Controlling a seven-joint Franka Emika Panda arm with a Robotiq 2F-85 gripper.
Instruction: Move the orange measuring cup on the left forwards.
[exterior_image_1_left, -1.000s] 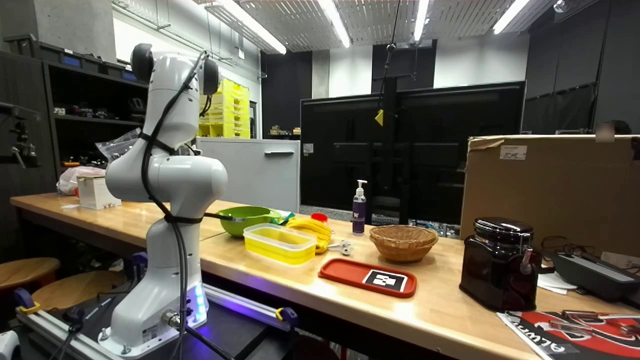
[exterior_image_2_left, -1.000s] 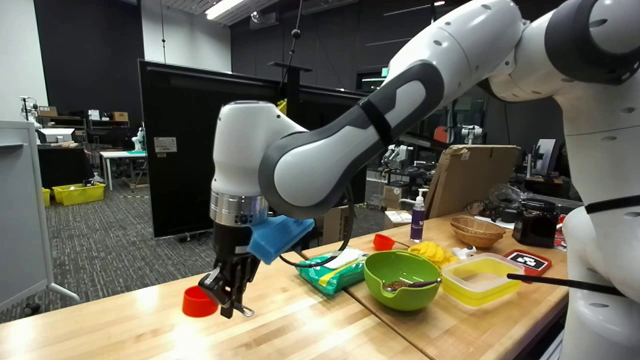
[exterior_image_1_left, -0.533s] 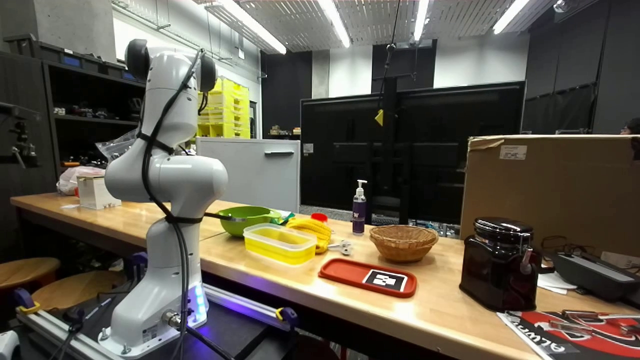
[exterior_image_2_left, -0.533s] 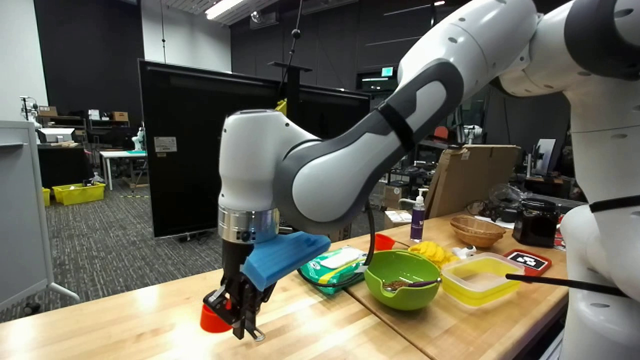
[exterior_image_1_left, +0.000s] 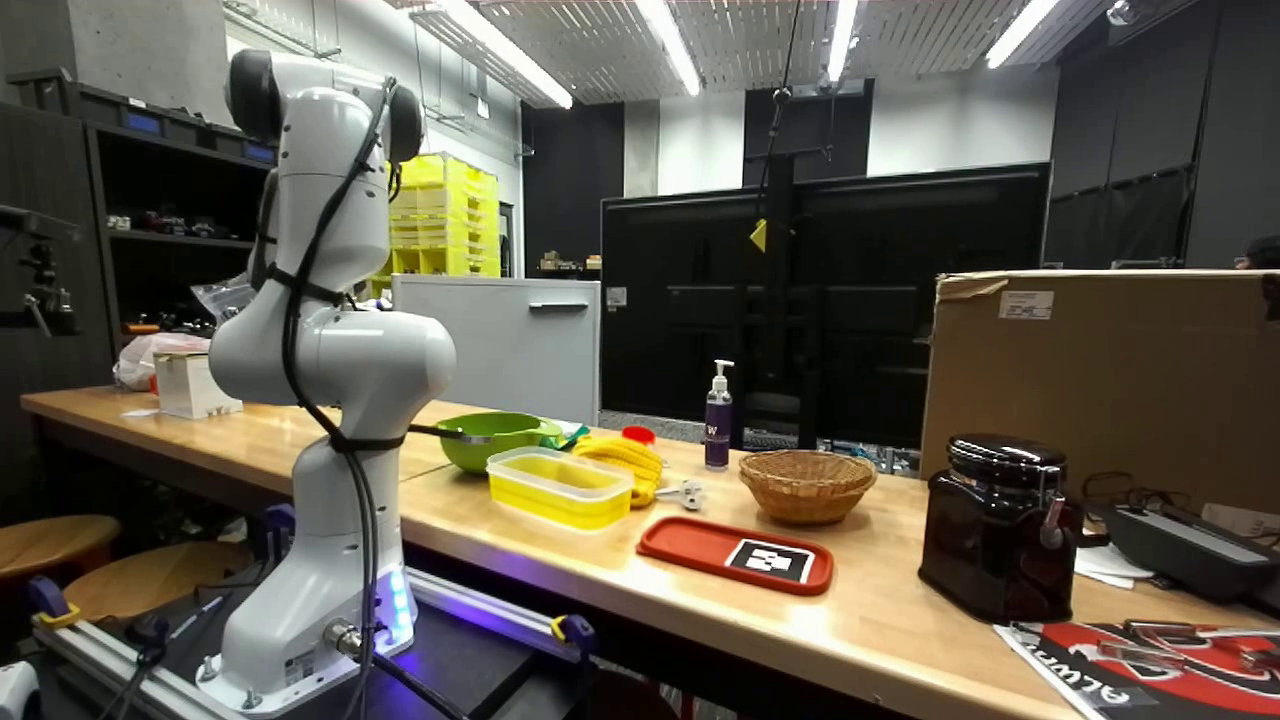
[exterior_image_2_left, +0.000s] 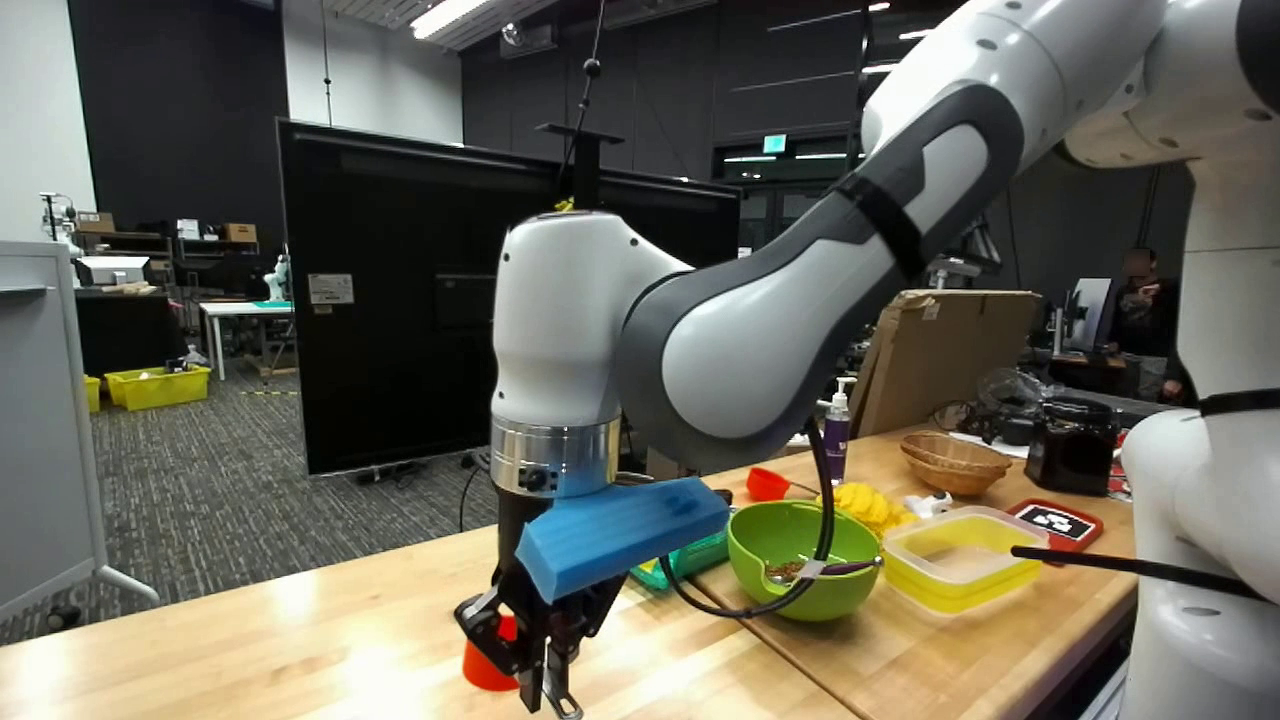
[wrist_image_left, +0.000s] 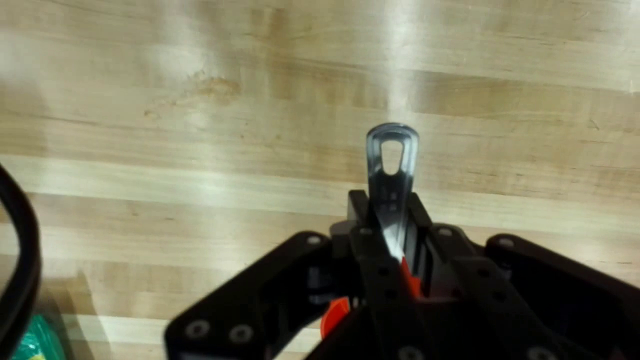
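The orange measuring cup (exterior_image_2_left: 485, 668) with a metal handle shows in an exterior view, partly behind my fingers. My gripper (exterior_image_2_left: 545, 685) is shut on its handle, and the handle's looped end sticks out past the fingertips. In the wrist view, the handle (wrist_image_left: 392, 150) lies between the fingertips (wrist_image_left: 387, 207), and a bit of the orange cup (wrist_image_left: 334, 318) shows below; the rest is hidden by the fingers. The cup is at or just above the table; I cannot tell which. A second orange measuring cup (exterior_image_2_left: 766, 485) lies behind the green bowl, also visible here (exterior_image_1_left: 638, 435).
A green bowl (exterior_image_2_left: 800, 570) with a spoon stands right of my gripper, with a green wipes packet (exterior_image_2_left: 705, 550) behind it. Beyond are a yellow container (exterior_image_2_left: 950, 575), yellow cloth (exterior_image_1_left: 620, 455), pump bottle (exterior_image_1_left: 718, 430), basket (exterior_image_1_left: 808, 490) and red tray (exterior_image_1_left: 690, 545). An arm cable hangs over the bowl.
My gripper and the held cup have moved right and down in an exterior view, closer to that camera. The arm's upper part has shifted left in the exterior view showing its base.
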